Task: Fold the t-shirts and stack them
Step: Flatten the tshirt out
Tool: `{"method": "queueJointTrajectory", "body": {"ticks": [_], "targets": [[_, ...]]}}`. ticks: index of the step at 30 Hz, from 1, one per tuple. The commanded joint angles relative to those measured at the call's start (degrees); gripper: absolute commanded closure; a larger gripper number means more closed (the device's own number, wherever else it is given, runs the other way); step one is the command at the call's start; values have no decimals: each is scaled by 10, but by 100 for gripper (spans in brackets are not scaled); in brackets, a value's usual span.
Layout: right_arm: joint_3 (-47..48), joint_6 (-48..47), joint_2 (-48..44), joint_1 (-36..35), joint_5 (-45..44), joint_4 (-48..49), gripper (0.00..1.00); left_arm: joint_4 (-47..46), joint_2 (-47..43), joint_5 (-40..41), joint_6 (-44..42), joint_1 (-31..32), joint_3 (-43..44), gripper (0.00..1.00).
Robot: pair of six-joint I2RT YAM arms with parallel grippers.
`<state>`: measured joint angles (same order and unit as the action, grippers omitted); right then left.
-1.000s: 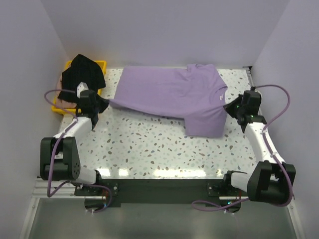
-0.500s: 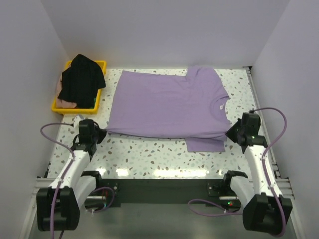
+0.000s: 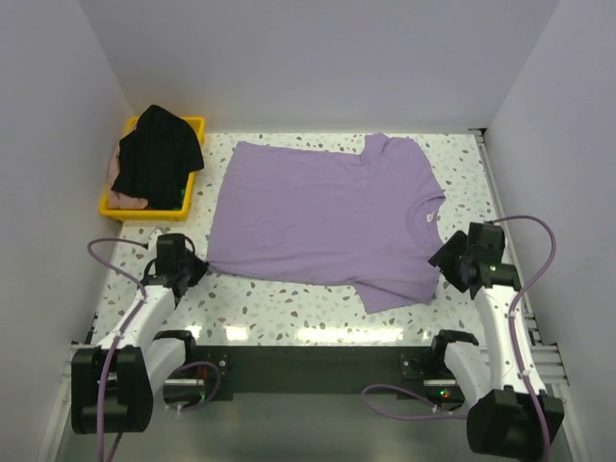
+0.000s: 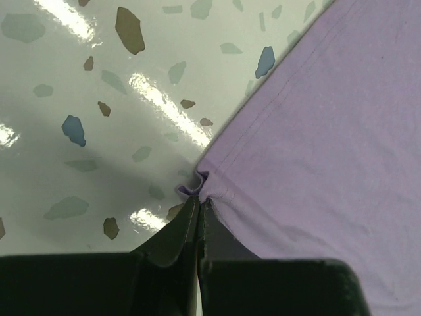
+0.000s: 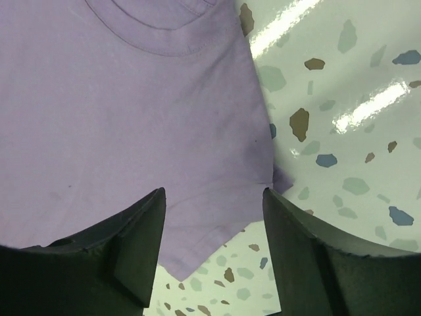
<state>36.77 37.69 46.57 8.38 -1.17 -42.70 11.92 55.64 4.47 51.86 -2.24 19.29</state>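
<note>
The right claw (image 3: 443, 260) has let go of the purple shirt (image 3: 322, 217); the left claw (image 3: 200, 267) still pinches its corner. One black shirt (image 3: 159, 154), one pink shirt (image 3: 123, 200).

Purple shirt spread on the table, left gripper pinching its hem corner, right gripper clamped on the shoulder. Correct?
Not quite: the right gripper stands open over the purple shirt, jaws apart, as the right wrist view shows. The rest holds.

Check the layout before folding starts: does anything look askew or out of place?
The lavender shirt lies slanted on the table, its hem corner puckered in the shut left gripper. The black shirt sprawls over the yellow tray's rim.
</note>
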Motion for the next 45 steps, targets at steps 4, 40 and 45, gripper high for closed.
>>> {"method": "queueJointTrajectory", "body": {"ticks": [4, 40, 45], "targets": [[61, -10, 55, 4, 22, -22, 33, -70, 39, -23, -18, -5, 42, 100], [1, 222, 247, -487, -247, 19, 47, -110, 19, -42, -23, -5, 17, 100], [-6, 228, 245, -500, -248, 13, 58, -110, 16, -54, -24, -5, 16, 100]]}}
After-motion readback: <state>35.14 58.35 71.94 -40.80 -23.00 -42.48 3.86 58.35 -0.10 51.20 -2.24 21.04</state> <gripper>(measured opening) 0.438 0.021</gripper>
